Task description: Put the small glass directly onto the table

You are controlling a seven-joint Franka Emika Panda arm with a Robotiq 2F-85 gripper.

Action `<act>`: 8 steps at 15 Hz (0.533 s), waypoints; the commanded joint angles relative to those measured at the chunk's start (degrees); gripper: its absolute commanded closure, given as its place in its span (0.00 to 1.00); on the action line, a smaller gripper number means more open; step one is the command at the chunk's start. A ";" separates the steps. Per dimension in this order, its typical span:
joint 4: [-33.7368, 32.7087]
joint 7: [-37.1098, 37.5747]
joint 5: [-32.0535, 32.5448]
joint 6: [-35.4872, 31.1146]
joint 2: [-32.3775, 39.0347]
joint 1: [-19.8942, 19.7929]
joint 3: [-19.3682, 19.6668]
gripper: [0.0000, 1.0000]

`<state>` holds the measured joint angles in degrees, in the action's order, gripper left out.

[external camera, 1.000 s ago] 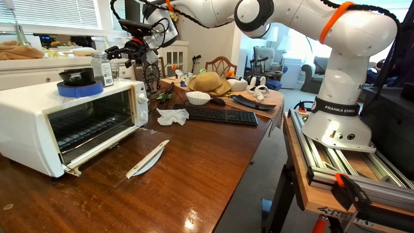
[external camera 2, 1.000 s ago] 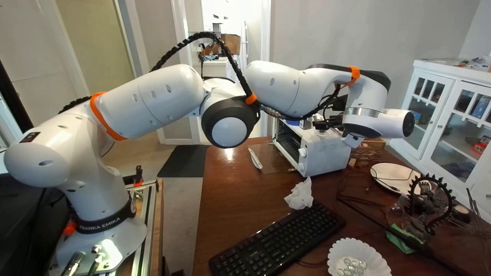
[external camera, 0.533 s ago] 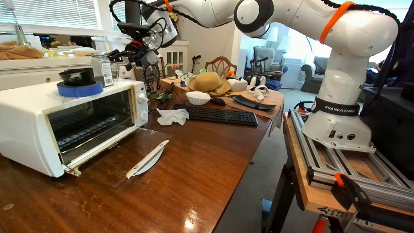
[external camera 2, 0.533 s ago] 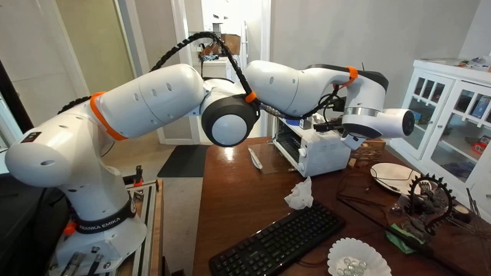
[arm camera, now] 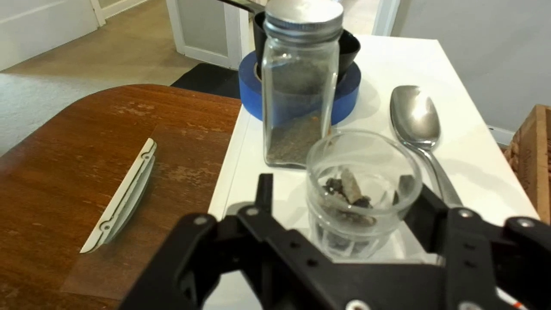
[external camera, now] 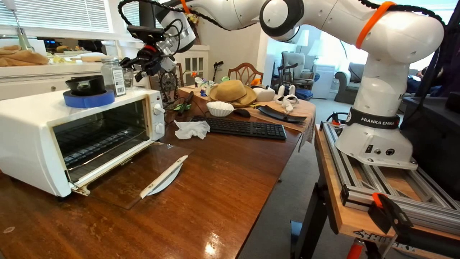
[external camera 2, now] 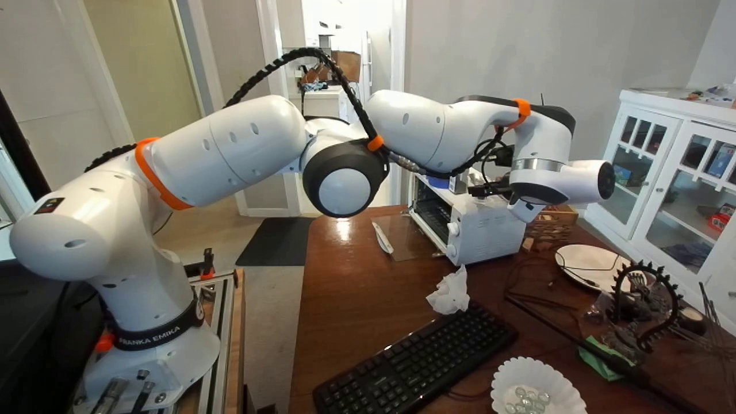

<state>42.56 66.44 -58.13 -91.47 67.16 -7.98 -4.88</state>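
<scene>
The small glass is short and clear, with dark and pale bits inside. It stands upright on the white toaster oven's top. It also shows in an exterior view. My gripper is open around the glass. The left finger stands apart from it with a gap. The right finger is close to its side and partly seen through it; whether it touches I cannot tell. In an exterior view the gripper is just above the oven's right end. The reddish-brown table lies below.
A spice jar stands close behind the glass, with blue tape and a black cup beyond. A spoon lies to its right. The oven door hangs open over the table. A crumpled napkin and keyboard lie there.
My gripper has sunk slightly and moved a little nearer the glass. The glass and other things have not moved.
</scene>
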 commanded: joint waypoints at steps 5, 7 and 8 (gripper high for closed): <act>-1.32 1.14 1.13 -0.28 0.35 1.00 1.23 0.69; -1.49 0.70 0.89 0.15 0.43 0.87 1.08 0.69; -1.35 0.41 0.51 1.06 0.23 0.51 0.68 0.69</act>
<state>42.19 66.44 -58.05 -91.47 67.14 -7.50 -4.26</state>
